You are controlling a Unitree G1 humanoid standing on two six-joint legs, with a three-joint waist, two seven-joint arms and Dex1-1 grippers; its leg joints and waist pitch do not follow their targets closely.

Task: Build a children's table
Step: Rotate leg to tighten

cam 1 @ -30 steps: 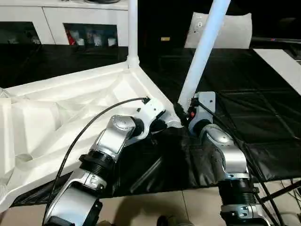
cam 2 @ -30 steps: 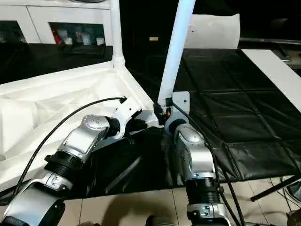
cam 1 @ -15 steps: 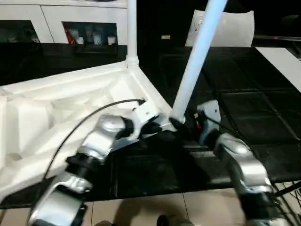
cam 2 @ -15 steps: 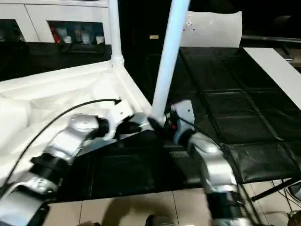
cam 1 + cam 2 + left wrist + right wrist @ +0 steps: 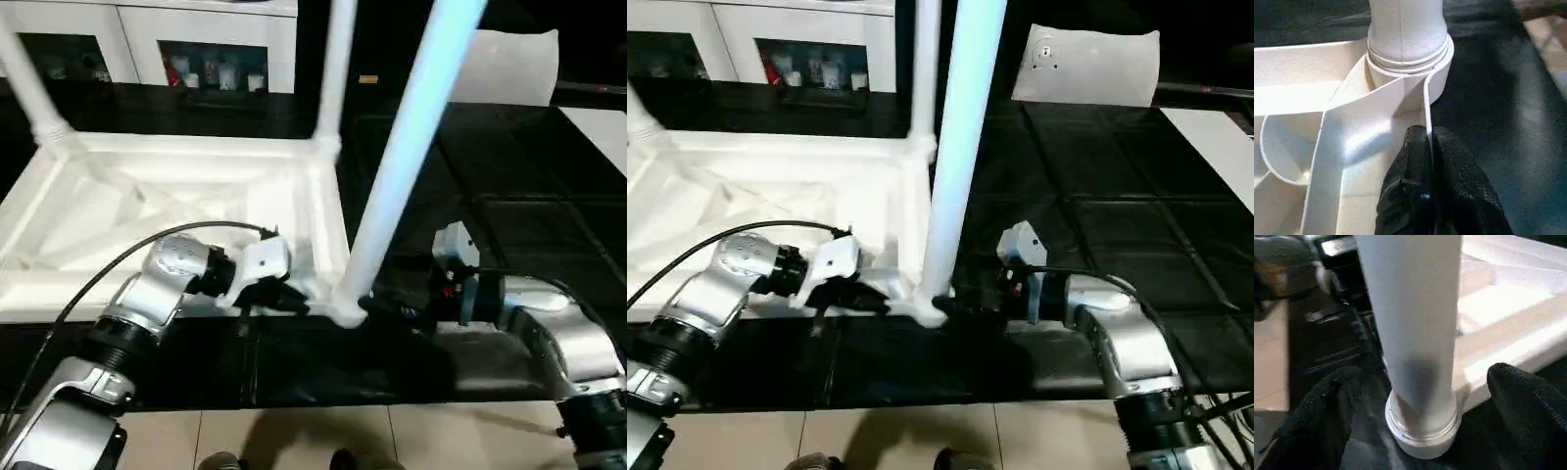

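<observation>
The white tabletop [image 5: 176, 196] lies underside up on black cloth. Three white legs stand in its corner sockets: one far left [image 5: 29, 88], one far right [image 5: 336, 69] and one at the near right corner [image 5: 411, 147]. My left gripper [image 5: 292, 299] is shut on the tabletop's near rim just beside that near corner. In the left wrist view its fingers [image 5: 1422, 147] pinch the thin rim wall next to the socket [image 5: 1405, 68]. My right gripper [image 5: 1425, 377] is open, and its fingers [image 5: 1327, 406] straddle the base of the near leg [image 5: 1410, 333] without touching it.
Black cloth [image 5: 509, 245] covers the work surface, with tiled floor [image 5: 294, 441] along its front edge. A flat white bag [image 5: 509, 69] lies at the back right, and a white board strip [image 5: 602, 122] at the right edge. White cabinets [image 5: 147, 20] stand behind.
The tabletop has swung round, so its near edge now runs square across the view and a leg shows at the far left. My right forearm has moved out to the right.
</observation>
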